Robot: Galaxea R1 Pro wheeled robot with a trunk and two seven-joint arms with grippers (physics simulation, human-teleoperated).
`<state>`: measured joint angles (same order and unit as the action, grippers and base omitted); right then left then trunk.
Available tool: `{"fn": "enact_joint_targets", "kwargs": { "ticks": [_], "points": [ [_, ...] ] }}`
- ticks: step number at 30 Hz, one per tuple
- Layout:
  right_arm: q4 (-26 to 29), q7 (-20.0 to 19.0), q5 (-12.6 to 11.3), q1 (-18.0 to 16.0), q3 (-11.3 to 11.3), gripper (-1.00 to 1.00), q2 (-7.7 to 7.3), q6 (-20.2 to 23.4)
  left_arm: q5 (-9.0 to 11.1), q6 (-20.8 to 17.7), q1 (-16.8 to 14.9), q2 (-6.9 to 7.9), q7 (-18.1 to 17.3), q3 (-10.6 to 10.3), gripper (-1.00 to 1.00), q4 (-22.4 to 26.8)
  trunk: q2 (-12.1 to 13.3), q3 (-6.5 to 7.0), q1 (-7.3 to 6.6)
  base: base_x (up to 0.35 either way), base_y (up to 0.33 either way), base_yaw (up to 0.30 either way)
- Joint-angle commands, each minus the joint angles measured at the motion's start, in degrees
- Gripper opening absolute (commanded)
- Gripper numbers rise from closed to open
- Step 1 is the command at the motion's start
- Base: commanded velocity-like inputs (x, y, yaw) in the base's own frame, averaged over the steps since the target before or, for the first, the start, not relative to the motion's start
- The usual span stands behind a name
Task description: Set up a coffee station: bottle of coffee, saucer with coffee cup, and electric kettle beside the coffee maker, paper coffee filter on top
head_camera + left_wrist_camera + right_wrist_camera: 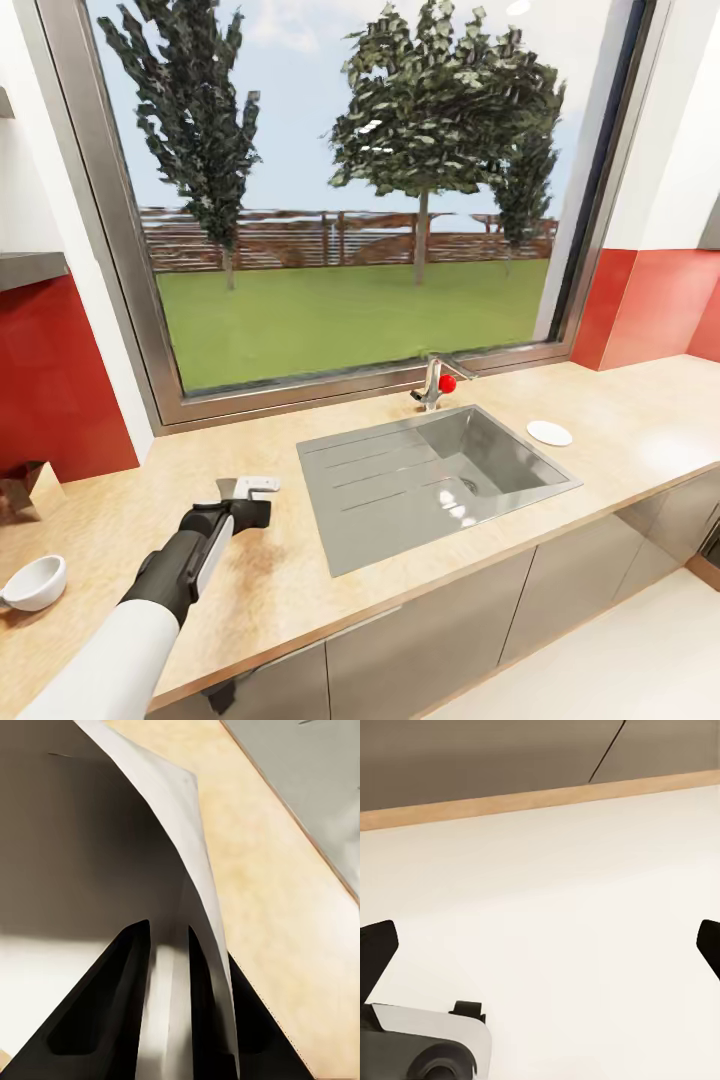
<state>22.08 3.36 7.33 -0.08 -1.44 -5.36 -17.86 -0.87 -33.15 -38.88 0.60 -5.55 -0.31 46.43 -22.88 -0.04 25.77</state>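
Countertop (300, 560) stretches beige beneath a big window (350, 190), trees and lawn beyond it; the steel sink (430, 480) sits sunk into the middle, faucet (436, 382) with its red knob at the back edge near the window sill. Left arm is out over the counter, left gripper (250, 490) poised just left of the sink with something thin and white at its tip; from the left wrist camera the dark fingers (105, 1012) stand narrow, pinched on a white curved sheet, the paper coffee filter (169, 832), which rises between them and curls up over the view, countertop showing beside it. Coffee cup (35, 582), white, rests on the counter at the far left, well apart from the gripper; a dark brown object (30, 490) sits behind it against the red wall, too cropped to identify. Saucer (549, 433), small and white, lies on the counter just right of the sink. Right gripper (540, 945) hangs low, fingertips (379, 945) spread wide at either edge of its wrist view, nothing between them; pale floor (555, 892) below it, cabinet base (495, 757) and a tan strip beyond.
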Motion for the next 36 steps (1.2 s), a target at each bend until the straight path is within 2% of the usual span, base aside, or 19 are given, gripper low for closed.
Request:
{"fn": "enact_joint_targets", "kwargs": {
  "ticks": [1, 5, 6, 10, 21, 36],
  "points": [
    [-0.03, 0.35, 0.50, -0.01, -0.14, 1.00, -0.02, -0.08, -0.27, -0.25, 0.00, 0.06, -0.23, -0.04, -1.00, 0.06, -0.04, -0.02, 0.02, -0.041, 0.000, 0.000],
    [-0.01, 0.50, 0.49, -0.01, -0.14, 1.00, -0.01, -0.09, -0.27, -0.18, -0.01, 0.26, -0.25, -0.01, -1.00, 0.10, -0.04, -0.02, 0.02, -0.194, 0.000, 0.000],
    [0.06, 0.58, 0.49, -0.01, -0.04, 1.00, -0.01, -0.10, -0.27, -0.04, -0.19, 1.34, -0.33, 0.04, -1.00, 0.15, -0.04, -0.01, 0.02, -0.328, 0.088, 0.129],
    [0.03, 0.59, 0.49, -0.01, -0.05, 1.00, -0.01, -0.14, -0.27, 0.30, -0.09, 1.69, -0.34, 0.03, -1.00, 0.15, -0.04, 0.10, 0.02, -0.332, 0.097, 0.195],
    [-0.01, 0.59, 0.49, -0.01, -0.05, 1.00, -0.01, -0.07, -0.24, 0.30, 0.09, 1.62, -0.35, -0.09, -1.00, 3.76, -0.04, 0.26, 0.02, -0.329, 0.124, 0.250],
    [-0.02, 0.59, 0.58, -0.01, -0.05, 1.00, -0.01, -0.10, -0.19, 0.44, 0.20, 1.46, -0.34, -0.17, -1.00, 4.22, -0.04, 0.26, 0.02, -0.295, 0.195, 0.020]
  ]
}}
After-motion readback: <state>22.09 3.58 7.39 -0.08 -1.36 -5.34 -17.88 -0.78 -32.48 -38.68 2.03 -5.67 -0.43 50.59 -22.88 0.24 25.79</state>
